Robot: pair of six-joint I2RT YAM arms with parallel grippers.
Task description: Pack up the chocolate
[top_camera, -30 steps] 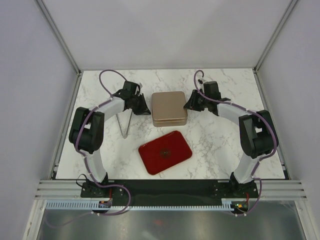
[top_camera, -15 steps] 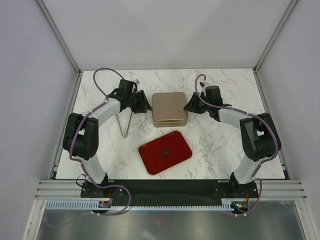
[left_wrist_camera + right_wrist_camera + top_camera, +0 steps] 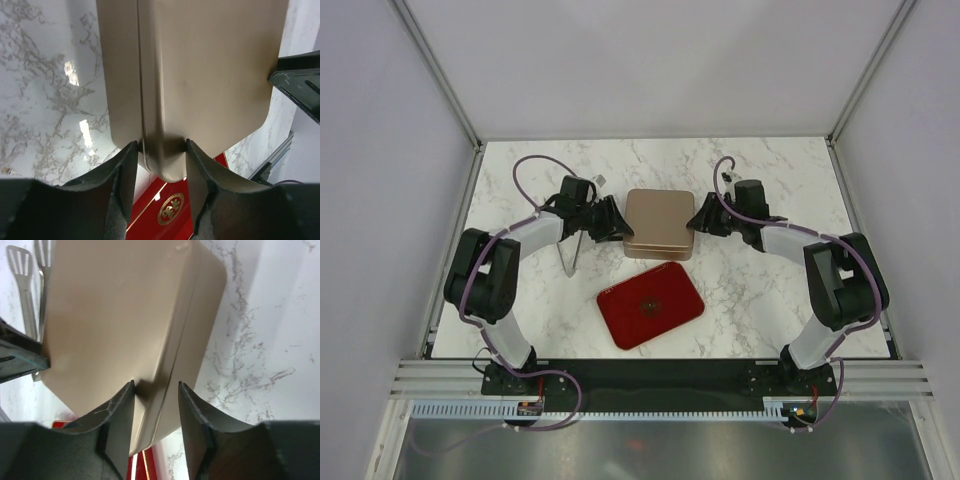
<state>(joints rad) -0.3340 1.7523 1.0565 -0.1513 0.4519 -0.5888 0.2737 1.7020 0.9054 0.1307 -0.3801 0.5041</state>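
No chocolate shows in any view. A closed gold tin box point(image 3: 660, 224) sits at the table's middle. My left gripper point(image 3: 616, 222) is closing on the box's left edge; in the left wrist view its fingers point(image 3: 161, 145) are around the lid and the base point(image 3: 200, 75). My right gripper point(image 3: 701, 217) is part open around the box's right edge; in the right wrist view point(image 3: 156, 385) one finger presses the lid point(image 3: 115, 315) and the other sits under the side. The red tray point(image 3: 651, 304) lies in front of the box, flat and bare.
Metal tongs point(image 3: 570, 250) lie on the marble to the left of the box, and their tips show in the right wrist view point(image 3: 25, 280). The red tray's gold emblem point(image 3: 171, 208) shows below the box. White walls enclose the table.
Both grippers have closed in on the box's sides from left and right. The box has shifted slightly toward the front and turned a little.
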